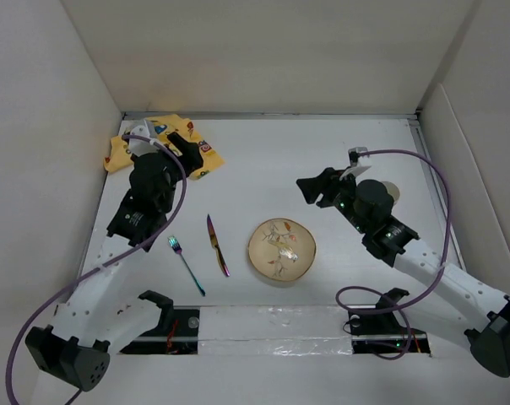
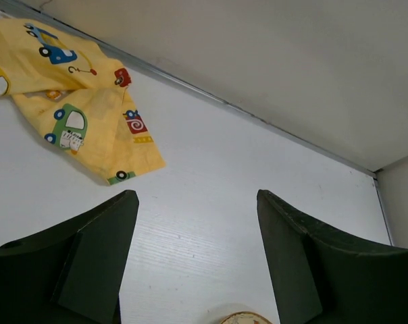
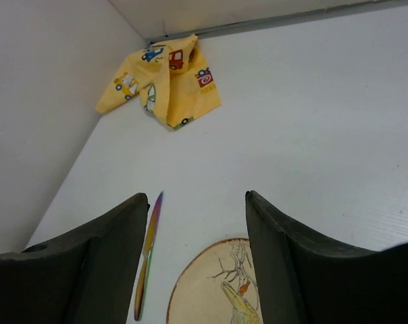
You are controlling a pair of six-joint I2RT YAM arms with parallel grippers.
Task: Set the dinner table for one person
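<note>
— Left gripper (image 2: 196, 197), condition?
— Fingers spread wide, nothing between them. It hangs over the far left of the dinner table (image 1: 280, 160), just beside the yellow placemat (image 1: 118, 157). From above it overlaps the cloth's near edge; its own camera shows the cloth ahead and to the left of the fingers, not between them.
— Right gripper (image 3: 197, 197)?
— Likewise wide apart and empty. It sits over the right half of the surface, beyond and to the right of the plate (image 1: 281, 250). Its wrist camera shows the plate's rim low between the fingers.
— State of the placemat?
— Crumpled and folded over on itself in the far left corner, against the wall panels. Cartoon cars printed on it.
— Remaining items?
— Four: a cup on the right, behind the right gripper, and three in a row near the arm bases. Fork (image 1: 186, 264) on the left, knife (image 1: 218, 245) in the middle, plate on the right. Both utensils have an iridescent finish and lie slanted, apart from each other. The knife is near the plate but not touching. The plate is cream with a painted motif, lying flat.
— Any contact between grippers and items?
— Right: none. Left: none.
</note>
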